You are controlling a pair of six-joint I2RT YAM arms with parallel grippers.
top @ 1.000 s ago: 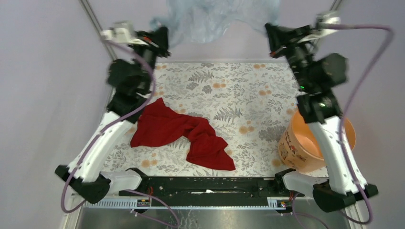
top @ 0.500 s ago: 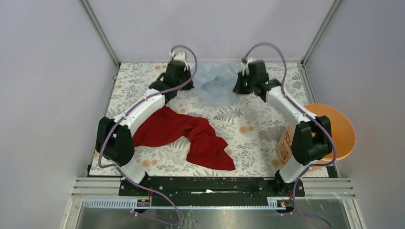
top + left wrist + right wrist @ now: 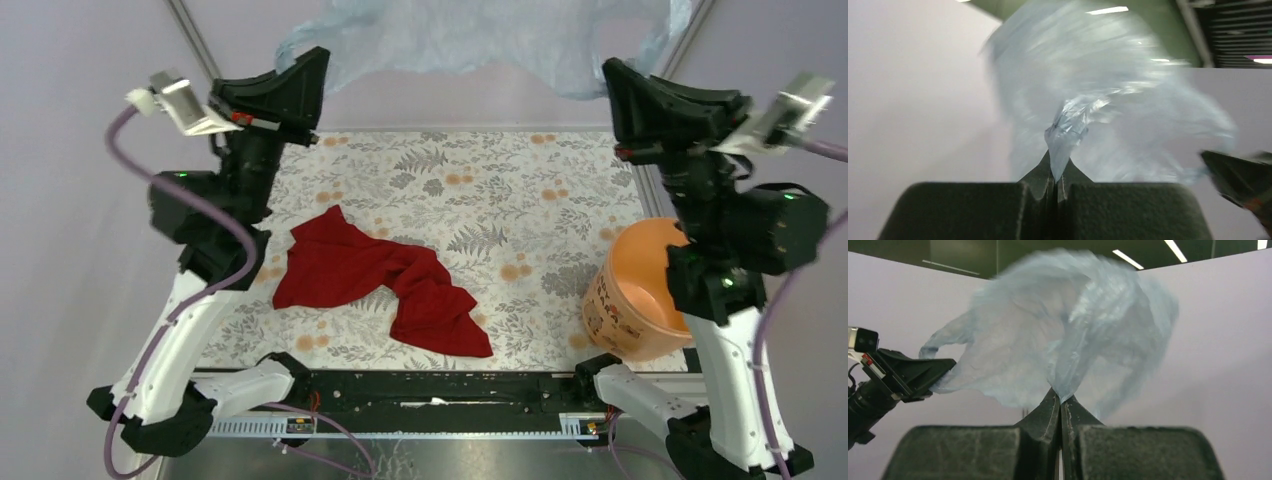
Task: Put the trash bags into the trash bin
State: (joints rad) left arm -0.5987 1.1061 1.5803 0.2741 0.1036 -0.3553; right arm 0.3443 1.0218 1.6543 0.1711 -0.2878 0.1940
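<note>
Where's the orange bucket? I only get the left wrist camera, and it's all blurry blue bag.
Observer: The orange bucket stands upright on the flowered table, near its right edge, beside the right arm.
Operator: Who else holds the bag?
Observer: The right pincer is shut on the pale-blue trash bag too; it hangs spread wide, high above the table.
Operator: Anything else down there?
Observer: A crumpled red cloth lies left of the bucket, not touching it.

Overhead looks down; both close wrist views share the bag (image 3: 1058, 330).
</note>
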